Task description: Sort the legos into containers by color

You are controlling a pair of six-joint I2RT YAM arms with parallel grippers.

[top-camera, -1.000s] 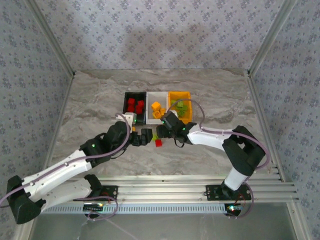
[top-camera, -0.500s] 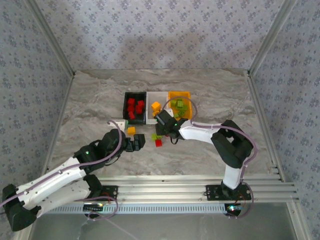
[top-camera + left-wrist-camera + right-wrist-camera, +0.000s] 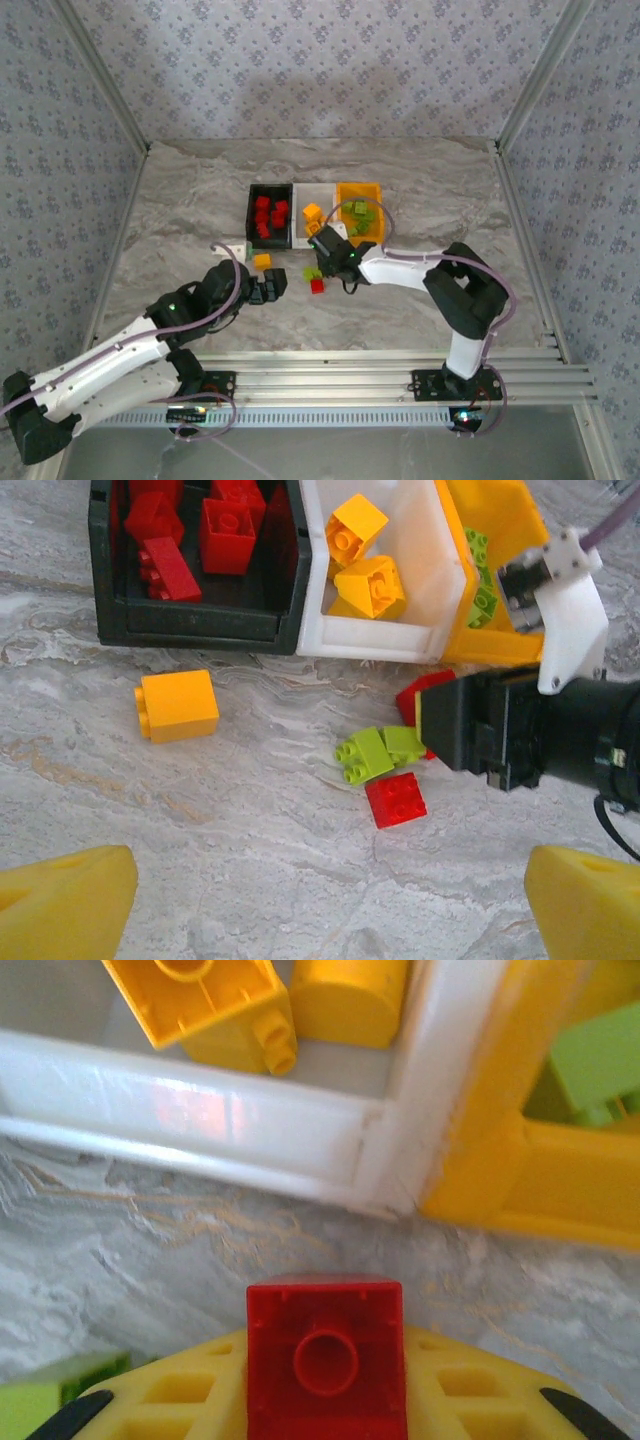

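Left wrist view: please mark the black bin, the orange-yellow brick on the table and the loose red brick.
black bin [image 3: 190, 630], left wrist view, near wall.
orange-yellow brick [image 3: 180, 705], left wrist view, smooth face.
loose red brick [image 3: 395, 800], left wrist view, top face.

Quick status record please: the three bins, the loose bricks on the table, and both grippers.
black plastic bin: red plastic bricks inside
white plastic bin: orange-yellow plastic bricks inside
orange-yellow plastic bin: lime green plastic bricks inside
loose on table: orange-yellow brick, lime green pair, small red brick
left gripper: jaws open, empty
right gripper: jaws shut on a red square brick, near the white bin's front corner
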